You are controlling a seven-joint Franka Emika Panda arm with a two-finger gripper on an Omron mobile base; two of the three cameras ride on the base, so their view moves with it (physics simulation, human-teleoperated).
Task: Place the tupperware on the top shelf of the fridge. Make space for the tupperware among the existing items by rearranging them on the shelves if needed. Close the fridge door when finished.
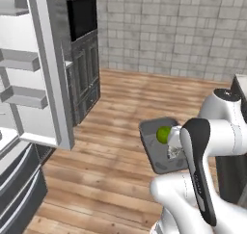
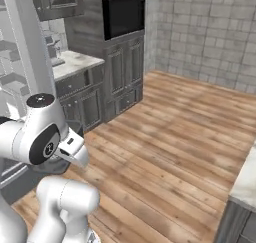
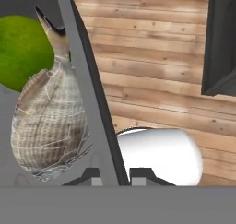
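Tupperware is seen held above the wooden floor, well apart from the fridge, whose door stands open at the left of the left base view. A green ball and a whitish, ribbed piece are carried inside the box, touching each other, the ball lying at the box's far end. The tool is closed narrowly on the tupperware's thin grey wall, which is gripped between the two dark fingertips, as the hand view shows. In the left base view the tool itself is hidden behind the arm's white and dark links, which cover the box's near right corner. Grey door bins are seen on the inside of the open fridge door, and wide grey drawers below it. Beyond the fridge, dark wood cabinets with a black oven are set against the tiled wall. A pale counter is seen beside those cabinets in the right base view.
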